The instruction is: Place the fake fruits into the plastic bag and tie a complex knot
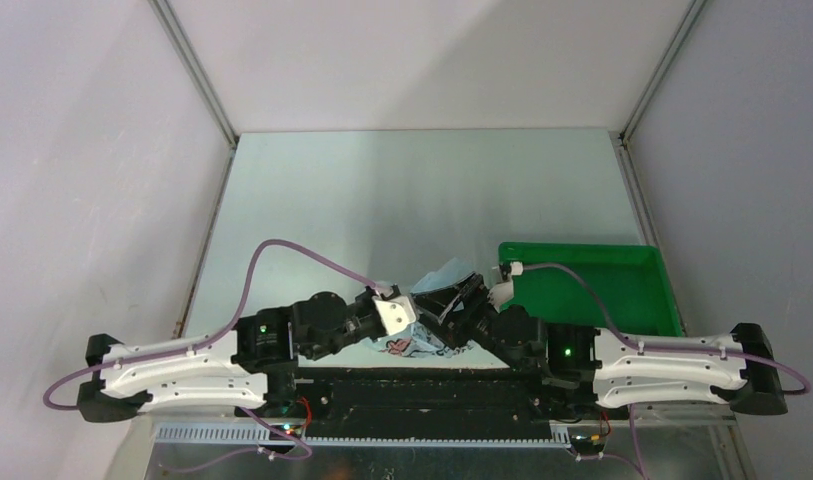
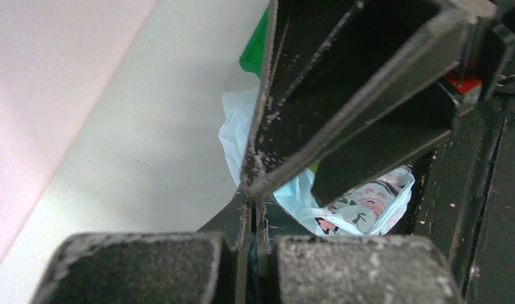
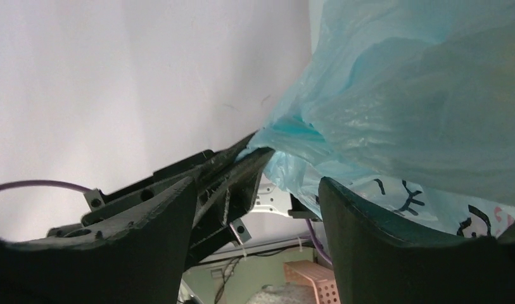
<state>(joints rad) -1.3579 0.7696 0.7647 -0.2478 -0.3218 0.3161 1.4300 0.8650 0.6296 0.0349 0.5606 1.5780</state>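
The bag (image 3: 400, 95) is held between the two claws at the near edge of the table (image 1: 382, 200), just left of the tray (image 1: 582, 248). A bunched fold of it is pinched by the left claw (image 2: 251, 218), closed tight. The right claw (image 3: 258, 190) is spread wide, with the bag draped against one finger.

Legible text: none was found. The plastic bag (image 2: 239, 133) carried a pink-and-dark printed mark (image 2: 362, 206), which was unreadable.
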